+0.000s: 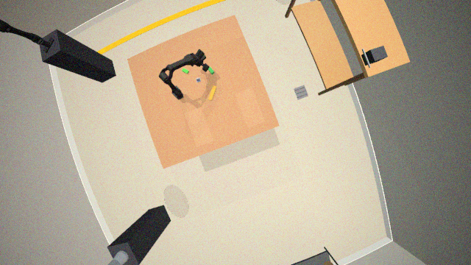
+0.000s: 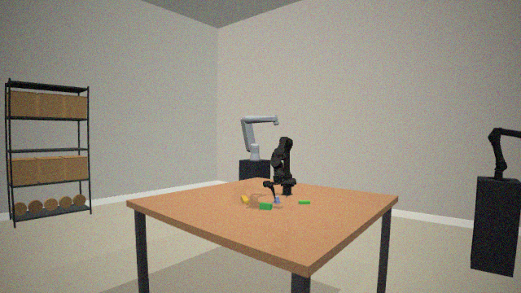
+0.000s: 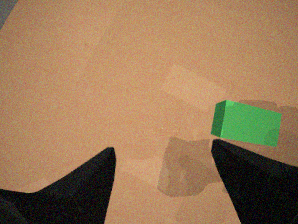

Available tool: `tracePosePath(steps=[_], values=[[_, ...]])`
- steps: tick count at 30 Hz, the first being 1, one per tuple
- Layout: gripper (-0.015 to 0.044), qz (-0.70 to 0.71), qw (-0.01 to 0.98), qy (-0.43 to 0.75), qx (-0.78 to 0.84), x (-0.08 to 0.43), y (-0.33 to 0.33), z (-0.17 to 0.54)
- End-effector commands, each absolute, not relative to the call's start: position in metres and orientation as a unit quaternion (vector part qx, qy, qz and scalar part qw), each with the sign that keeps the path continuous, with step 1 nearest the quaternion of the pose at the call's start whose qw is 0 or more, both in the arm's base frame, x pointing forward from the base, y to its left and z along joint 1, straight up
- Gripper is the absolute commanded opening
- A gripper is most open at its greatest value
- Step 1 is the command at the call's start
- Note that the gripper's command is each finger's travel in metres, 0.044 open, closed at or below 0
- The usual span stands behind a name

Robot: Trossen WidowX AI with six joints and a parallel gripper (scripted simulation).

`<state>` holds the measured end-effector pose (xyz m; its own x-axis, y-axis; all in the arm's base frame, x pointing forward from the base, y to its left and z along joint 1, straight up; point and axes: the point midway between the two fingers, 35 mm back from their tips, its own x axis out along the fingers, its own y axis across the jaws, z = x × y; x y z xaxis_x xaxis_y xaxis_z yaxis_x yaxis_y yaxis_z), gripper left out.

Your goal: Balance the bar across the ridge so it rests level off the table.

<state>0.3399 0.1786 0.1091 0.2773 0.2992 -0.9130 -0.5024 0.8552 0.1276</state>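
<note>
The yellow bar [image 1: 212, 93] [image 2: 244, 198] lies flat on the wooden table [image 1: 228, 121] [image 2: 309, 240], apart from the ridge. The ridge [image 1: 199, 79] [image 2: 277, 199] is a small blue-grey wedge standing on the table. My gripper [image 1: 206, 68] [image 2: 269, 185] [image 3: 164, 150] is open and empty. It hangs above the table between the ridge and a green block [image 1: 210, 70] [image 2: 265, 206] [image 3: 246, 123]. The bar is not in the wrist view.
A second green block [image 1: 185, 71] [image 2: 304, 202] lies near the arm's base [image 1: 177, 93] [image 2: 287, 189]. Other arms on dark pedestals [image 2: 494, 224] [image 2: 254, 168] and a shelf rack [image 2: 46, 150] stand off the table.
</note>
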Motion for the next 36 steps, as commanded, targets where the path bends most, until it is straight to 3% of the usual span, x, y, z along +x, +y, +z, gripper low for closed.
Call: tracePosePath(steps=[1,18,36], values=[[0.0315,0.247,0.791,0.547,-0.119,0.349,0.159,0.111],[0.0315,0.241,0.748,0.579,-0.218,0.370,0.057,0.113],[0.0315,0.269,0.678,0.620,-0.289,0.359,-0.046,0.119]])
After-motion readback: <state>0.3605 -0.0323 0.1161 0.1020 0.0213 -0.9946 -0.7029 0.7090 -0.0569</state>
